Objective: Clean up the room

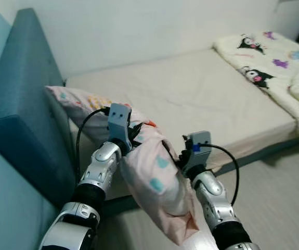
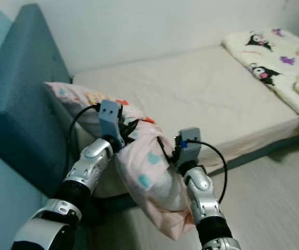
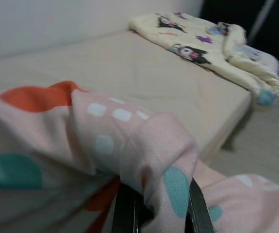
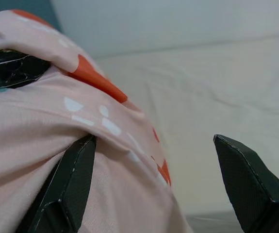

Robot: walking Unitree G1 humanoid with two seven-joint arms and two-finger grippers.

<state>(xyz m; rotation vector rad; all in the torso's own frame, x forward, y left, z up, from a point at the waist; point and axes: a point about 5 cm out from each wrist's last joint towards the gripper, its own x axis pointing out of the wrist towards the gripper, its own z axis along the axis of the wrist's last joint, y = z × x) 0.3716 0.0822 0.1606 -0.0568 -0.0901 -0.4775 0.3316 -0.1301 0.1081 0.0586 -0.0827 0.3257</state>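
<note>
A teal headboard (image 1: pixel 22 99) stood at the far left, with the bed (image 1: pixel 191 94) running rightward from it along the pale wall. A pink pillow (image 1: pixel 154 177) with teal, white and orange spots lay partly on the bed's near corner by the headboard and sagged off the edge toward the floor (image 1: pixel 279 198), carried between the two arms.

The left pincer (image 3: pixel 156 211) was closed on a fold of the pillow; in the left wrist view its two black fingers (image 3: pixel 124 213) pinched the spotted cloth between them. In the head views it sat at the pillow's upper left side.

The right pincer (image 4: pixel 154 184) stood wide: one finger (image 4: pixel 69 184) pressed against the pillow's cloth, the other was out in open air above the sheet. It met the pillow's right side.

At the far right, a cream blanket (image 1: pixel 274 62) with cartoon figures lay heaped on the bed's far end.
</note>
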